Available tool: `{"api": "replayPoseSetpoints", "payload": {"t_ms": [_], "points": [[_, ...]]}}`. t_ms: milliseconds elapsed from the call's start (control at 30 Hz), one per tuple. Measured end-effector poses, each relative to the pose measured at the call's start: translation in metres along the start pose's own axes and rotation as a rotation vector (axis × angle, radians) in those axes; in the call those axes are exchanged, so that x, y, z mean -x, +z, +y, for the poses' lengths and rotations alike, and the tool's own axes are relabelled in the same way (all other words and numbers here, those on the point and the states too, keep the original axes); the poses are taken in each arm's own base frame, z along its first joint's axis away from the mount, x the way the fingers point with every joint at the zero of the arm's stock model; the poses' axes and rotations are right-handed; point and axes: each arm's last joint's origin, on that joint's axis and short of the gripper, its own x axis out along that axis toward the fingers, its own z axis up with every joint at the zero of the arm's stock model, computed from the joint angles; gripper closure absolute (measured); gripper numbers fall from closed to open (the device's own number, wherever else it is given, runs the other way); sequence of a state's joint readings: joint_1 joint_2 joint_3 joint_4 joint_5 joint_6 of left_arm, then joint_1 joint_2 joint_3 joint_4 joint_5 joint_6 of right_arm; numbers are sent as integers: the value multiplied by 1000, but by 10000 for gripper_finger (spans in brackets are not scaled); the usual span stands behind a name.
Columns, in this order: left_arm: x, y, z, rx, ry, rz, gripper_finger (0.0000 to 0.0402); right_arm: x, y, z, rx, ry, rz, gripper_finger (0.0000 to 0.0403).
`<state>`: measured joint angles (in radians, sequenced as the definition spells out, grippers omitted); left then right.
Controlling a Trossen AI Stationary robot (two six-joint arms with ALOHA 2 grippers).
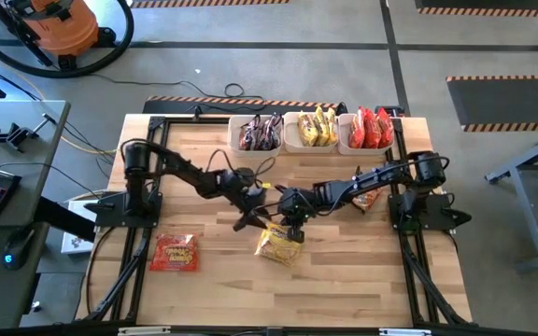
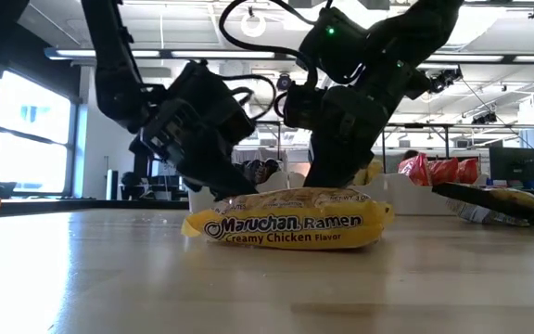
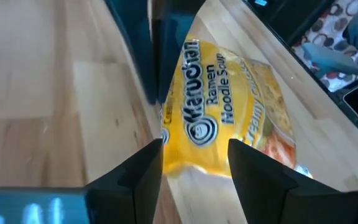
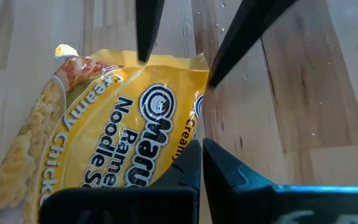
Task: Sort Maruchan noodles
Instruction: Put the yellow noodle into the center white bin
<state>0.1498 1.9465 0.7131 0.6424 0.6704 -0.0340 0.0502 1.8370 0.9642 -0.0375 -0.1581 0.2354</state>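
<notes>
The yellow packet [image 1: 279, 245] lies flat on the counter [image 1: 344, 280] near its middle. The right tool [image 4: 199, 163], at the packet's 12 o'clock, is pinched shut on its edge. The left tool [image 3: 194, 163], at the packet's 10 o'clock, stands parted astride the same end.

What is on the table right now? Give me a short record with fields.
Yellow packet: lying flat on the table, front middle, Creamy Chicken label
Left jaws: open, at one end of the yellow packet
Right jaws: shut, at that packet's edge; whether they pinch it is unclear
Red packet: alone, front left
Bins: three at the far edge, holding dark, yellow and red packets
</notes>
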Motion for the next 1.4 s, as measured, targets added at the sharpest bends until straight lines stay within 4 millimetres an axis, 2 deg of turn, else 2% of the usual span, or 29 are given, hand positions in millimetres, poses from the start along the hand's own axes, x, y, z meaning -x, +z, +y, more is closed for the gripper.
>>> {"api": "replayPoseSetpoints", "payload": {"t_ms": [200,367,467,633,733,867,1033,1167,1400], "points": [[-17,-5,1,-50,-21,27,230,0,0,0,2,1,-4,403],[-20,-7,-1,-108,-29,48,252,0,1,0,4,11,-9,403],[-21,-9,-3,-149,-35,64,281,4,4,2,3,13,-4,403],[-23,-12,-6,-243,-48,83,361,31,13,9,12,27,-17,403],[-21,-10,-6,-272,-43,82,395,41,4,9,-30,74,-43,403],[-15,-3,-8,-308,6,70,395,45,-12,3,-157,235,-150,403],[-9,11,-13,-358,73,38,399,41,-33,-17,-402,248,-133,399],[-3,18,-17,-374,86,31,401,43,-32,-20,-420,322,-99,360],[8,26,-27,-413,107,-2,401,47,-15,-16,-307,346,-145,223]]}}
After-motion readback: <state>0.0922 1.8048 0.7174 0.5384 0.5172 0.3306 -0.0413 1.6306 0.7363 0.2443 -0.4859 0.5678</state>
